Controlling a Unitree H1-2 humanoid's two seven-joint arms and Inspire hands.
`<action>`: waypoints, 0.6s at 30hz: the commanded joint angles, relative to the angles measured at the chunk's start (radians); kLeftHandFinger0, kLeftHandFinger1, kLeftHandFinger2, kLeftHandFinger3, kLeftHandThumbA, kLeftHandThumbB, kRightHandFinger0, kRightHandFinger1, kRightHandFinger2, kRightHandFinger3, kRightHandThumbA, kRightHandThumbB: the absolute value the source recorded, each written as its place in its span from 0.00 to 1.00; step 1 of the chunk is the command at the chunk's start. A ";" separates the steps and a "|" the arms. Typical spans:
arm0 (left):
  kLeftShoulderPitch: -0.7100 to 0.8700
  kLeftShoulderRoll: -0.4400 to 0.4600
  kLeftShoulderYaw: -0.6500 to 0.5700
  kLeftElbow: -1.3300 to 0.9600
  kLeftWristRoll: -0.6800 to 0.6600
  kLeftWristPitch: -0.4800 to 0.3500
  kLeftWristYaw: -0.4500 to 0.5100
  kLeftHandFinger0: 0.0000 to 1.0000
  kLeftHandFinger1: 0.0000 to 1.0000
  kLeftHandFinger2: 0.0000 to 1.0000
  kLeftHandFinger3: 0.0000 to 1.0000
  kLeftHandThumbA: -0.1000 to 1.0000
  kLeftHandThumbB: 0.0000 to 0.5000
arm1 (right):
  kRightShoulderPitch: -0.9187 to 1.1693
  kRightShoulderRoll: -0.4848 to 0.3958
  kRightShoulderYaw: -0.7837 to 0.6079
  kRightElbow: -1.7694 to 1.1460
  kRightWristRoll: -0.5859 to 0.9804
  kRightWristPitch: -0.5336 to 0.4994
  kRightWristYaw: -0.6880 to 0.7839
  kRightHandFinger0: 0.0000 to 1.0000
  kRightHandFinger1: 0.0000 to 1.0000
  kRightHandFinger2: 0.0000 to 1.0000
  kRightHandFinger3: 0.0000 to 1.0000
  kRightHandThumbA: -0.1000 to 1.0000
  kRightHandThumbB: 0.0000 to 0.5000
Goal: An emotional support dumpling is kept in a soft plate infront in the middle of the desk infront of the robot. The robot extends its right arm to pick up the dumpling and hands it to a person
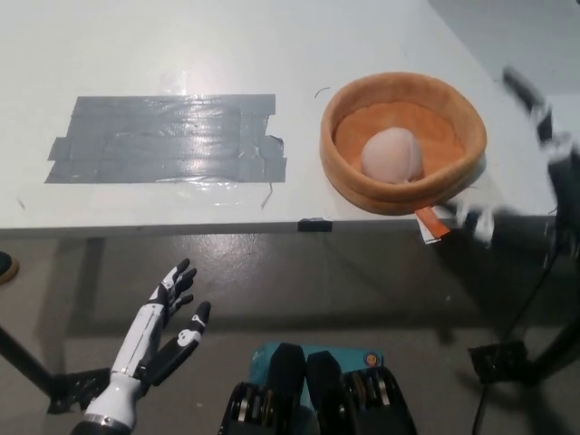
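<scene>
Inside the soft orange plate (403, 186), near the desk's front edge at the right, lies the pale round dumpling (392, 155), untouched. Just to the plate's right the black right hand (535, 154) shows only as a motion-blurred shape beside the rim, its fingers spread open. On the white desk (181, 45) a patch of grey tape (168, 138) sits well to the left, and the white left hand (168, 322) hangs below the desk edge, fingers spread and holding nothing.

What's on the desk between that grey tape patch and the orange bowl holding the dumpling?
Nothing much: the head view shows bare white desk between the tape patch and the soft plate.
</scene>
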 commanded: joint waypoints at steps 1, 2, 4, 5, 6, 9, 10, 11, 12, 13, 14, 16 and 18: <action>-0.021 0.014 0.000 -0.018 0.005 -0.052 -0.014 0.96 1.00 1.00 1.00 0.65 0.57 | -0.322 -0.131 0.074 0.084 -0.009 0.334 0.267 1.00 1.00 1.00 1.00 1.00 0.66; -0.022 0.013 -0.001 -0.017 0.007 -0.052 -0.014 0.95 1.00 1.00 1.00 0.65 0.57 | -0.349 -0.141 0.094 0.114 -0.019 0.345 0.287 1.00 1.00 1.00 1.00 1.00 0.66; -0.022 0.014 -0.003 -0.023 0.009 -0.044 -0.016 0.95 1.00 1.00 1.00 0.66 0.58 | -0.416 -0.149 0.146 0.209 -0.048 0.357 0.326 1.00 1.00 1.00 1.00 1.00 0.66; -0.023 0.015 -0.003 -0.026 0.011 -0.041 -0.016 0.96 1.00 1.00 1.00 0.66 0.57 | -0.461 -0.140 0.174 0.283 -0.057 0.361 0.342 1.00 1.00 1.00 1.00 1.00 0.66; -0.024 0.015 -0.003 -0.026 0.009 -0.040 -0.017 0.97 1.00 1.00 1.00 0.66 0.57 | -0.487 -0.133 0.190 0.328 -0.056 0.371 0.350 1.00 1.00 1.00 1.00 1.00 0.66; -0.026 0.014 -0.002 -0.034 0.010 -0.024 -0.017 0.99 1.00 1.00 1.00 0.66 0.59 | -0.554 -0.108 0.231 0.466 -0.055 0.368 0.362 1.00 1.00 1.00 1.00 0.96 0.68; -0.028 0.014 -0.002 -0.033 0.009 -0.024 -0.017 0.99 1.00 1.00 1.00 0.66 0.59 | -0.570 -0.104 0.244 0.498 -0.058 0.362 0.362 1.00 1.00 1.00 1.00 0.96 0.68; -0.026 0.013 -0.002 -0.038 0.008 -0.025 -0.017 0.99 1.00 1.00 1.00 0.65 0.59 | -0.596 -0.089 0.261 0.566 -0.061 0.344 0.360 1.00 1.00 1.00 1.00 0.95 0.69; -0.027 0.014 -0.002 -0.037 0.013 -0.028 -0.016 0.99 1.00 1.00 1.00 0.65 0.59 | -0.610 -0.078 0.272 0.603 -0.060 0.348 0.361 1.00 1.00 1.00 1.00 0.95 0.70; -0.028 0.015 -0.002 -0.037 0.016 -0.031 -0.015 0.98 1.00 1.00 1.00 0.66 0.59 | -0.623 -0.068 0.288 0.639 -0.065 0.351 0.363 1.00 1.00 1.00 1.00 0.96 0.68; -0.029 0.014 -0.003 -0.037 0.014 -0.030 -0.017 0.98 1.00 1.00 1.00 0.66 0.59 | -0.638 -0.059 0.305 0.685 -0.071 0.346 0.364 1.00 1.00 1.00 1.00 0.96 0.68; -0.030 0.015 -0.004 -0.040 0.013 -0.026 -0.023 0.96 1.00 1.00 1.00 0.66 0.58 | -0.658 -0.035 0.312 0.774 -0.060 0.334 0.359 1.00 1.00 1.00 1.00 0.95 0.69; -0.033 0.013 -0.003 -0.033 0.017 -0.032 -0.019 0.97 1.00 1.00 1.00 0.66 0.58 | -0.678 -0.009 0.325 0.867 -0.067 0.322 0.347 1.00 1.00 1.00 1.00 0.95 0.72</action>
